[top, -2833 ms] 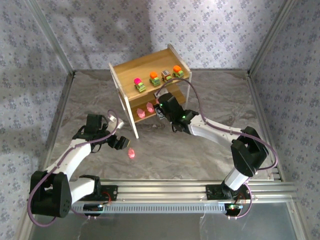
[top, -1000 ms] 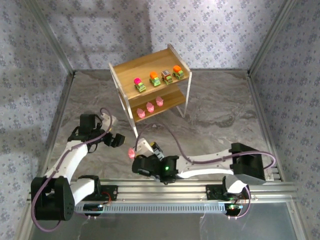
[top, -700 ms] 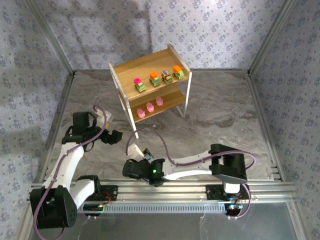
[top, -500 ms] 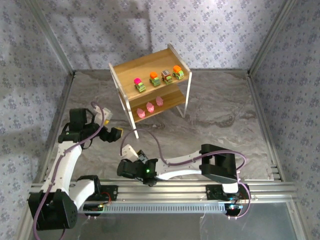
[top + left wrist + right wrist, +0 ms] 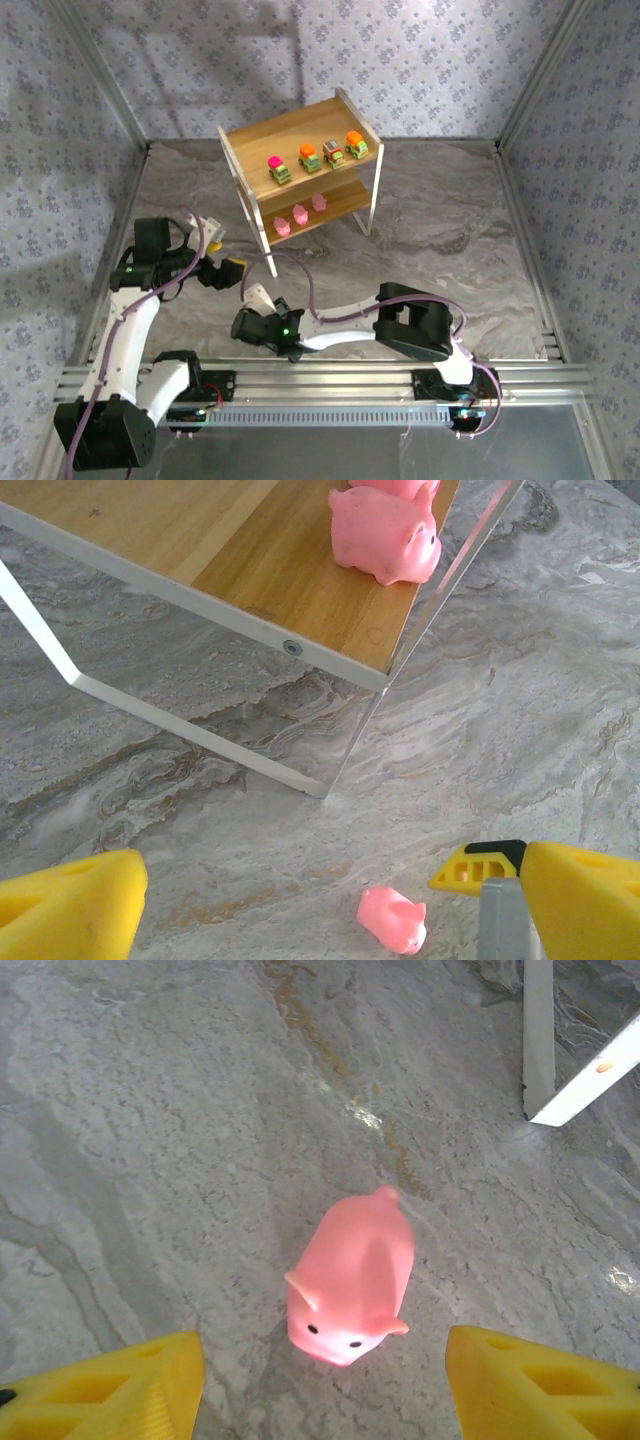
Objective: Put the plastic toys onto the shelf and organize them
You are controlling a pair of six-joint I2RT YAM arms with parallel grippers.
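Likely light and slick: pink pig (image 5: 350, 1278) on bench (image 5: 150, 1110), best pinched across flanks; right jaws apart astride it, left jaws also apart.

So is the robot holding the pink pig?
No, nothing is held. The pig sits on the table by the open right gripper, untouched. The left gripper is open and empty.

Pink pig (image 5: 350, 1280), grey-veined marbled table (image 5: 150, 1110), pale wooden shelf (image 5: 250, 560) with white frame.
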